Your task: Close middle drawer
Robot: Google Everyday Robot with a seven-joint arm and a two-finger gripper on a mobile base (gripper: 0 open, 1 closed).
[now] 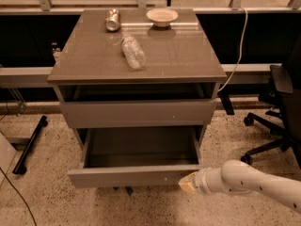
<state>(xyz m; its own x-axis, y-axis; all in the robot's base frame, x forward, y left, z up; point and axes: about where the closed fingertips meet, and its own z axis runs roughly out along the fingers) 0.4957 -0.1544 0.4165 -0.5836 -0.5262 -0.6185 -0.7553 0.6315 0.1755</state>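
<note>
One tool (188, 183) at open middle drawer (127, 176)

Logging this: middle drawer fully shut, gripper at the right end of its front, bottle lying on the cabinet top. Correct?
No. The camera view shows the middle drawer pulled well out, not shut. The gripper is at the right end of its front, and the bottle lies on the cabinet top.

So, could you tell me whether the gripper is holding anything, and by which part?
Nothing looks held; the gripper sits against the front of the open middle drawer, at its right end.
</note>
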